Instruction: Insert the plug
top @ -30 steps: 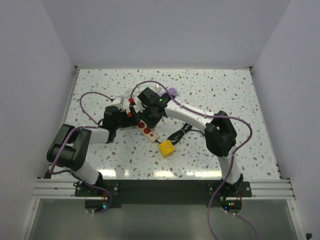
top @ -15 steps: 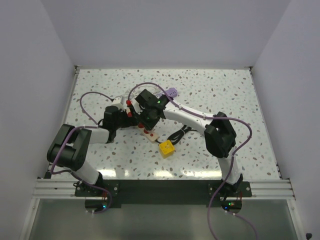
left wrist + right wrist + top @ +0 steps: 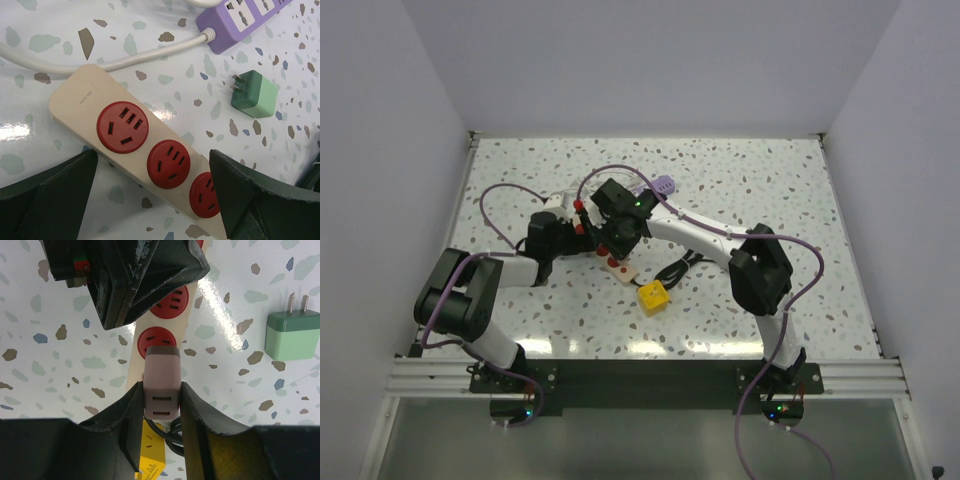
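My right gripper point(image 3: 161, 390) is shut on a pale pink plug point(image 3: 161, 382), its two USB ports facing the camera. The plug's far end points down at the beige power strip point(image 3: 131, 365), just short of a red socket point(image 3: 156, 340); I cannot tell whether it touches. My left gripper point(image 3: 152, 167) is open, one finger on each side of the strip point(image 3: 80, 102). Its three red sockets show in the left wrist view with nothing in them. In the top view both grippers point(image 3: 582, 225) point(image 3: 613, 243) meet over the strip point(image 3: 620, 268).
A green plug point(image 3: 255, 93) point(image 3: 292, 335) lies loose on the speckled table beside the strip. A purple power strip point(image 3: 240, 22) point(image 3: 663, 186) sits further back. A yellow block point(image 3: 654, 296) and a coiled black cable point(image 3: 678, 268) lie on the strip's near side.
My right gripper has barely moved with the pink plug. The left arm has stayed put.
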